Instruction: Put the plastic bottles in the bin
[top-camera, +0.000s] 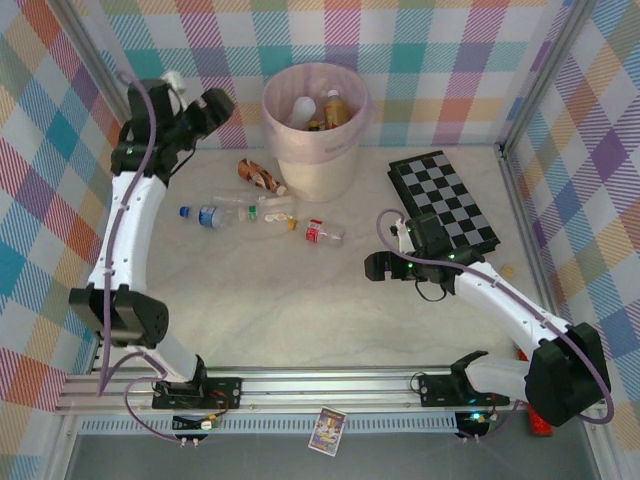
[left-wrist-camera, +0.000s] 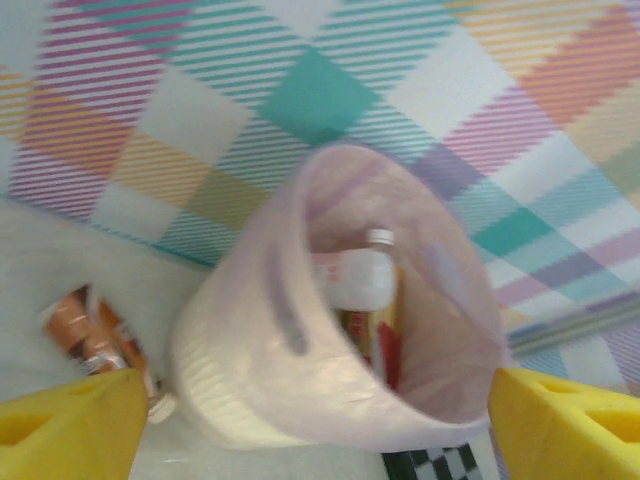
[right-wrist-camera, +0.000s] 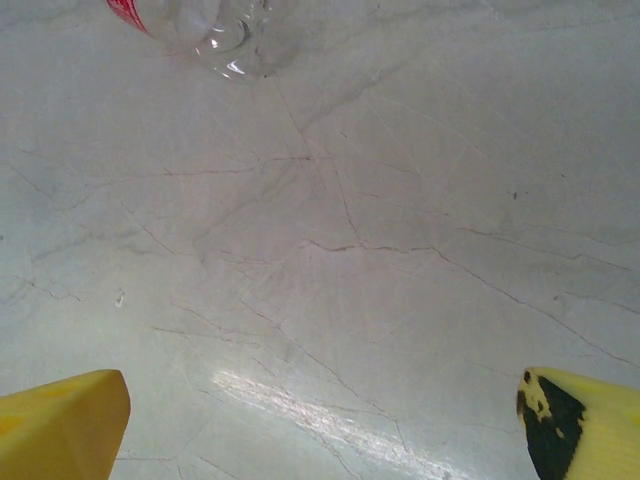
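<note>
The bin (top-camera: 318, 150) stands at the back centre, pink-lined, with several bottles inside. In the left wrist view the bin (left-wrist-camera: 290, 370) shows a white bottle (left-wrist-camera: 358, 280) within. My left gripper (top-camera: 216, 106) hovers raised just left of the bin, open and empty; its yellow fingers (left-wrist-camera: 70, 430) frame the bin. On the table lie a brown-orange bottle (top-camera: 262, 176), a blue-labelled bottle (top-camera: 212, 214), clear bottles (top-camera: 276, 208) and a red-labelled bottle (top-camera: 322, 234). My right gripper (top-camera: 376, 266) is low, right of the red-labelled bottle (right-wrist-camera: 205, 25), open over bare table.
A black-and-white checkerboard (top-camera: 442, 200) lies at the right, just behind the right arm. Plaid walls close in the back and both sides. A card (top-camera: 327, 431) sits below the front rail. The brown-orange bottle (left-wrist-camera: 92, 335) lies left of the bin's base.
</note>
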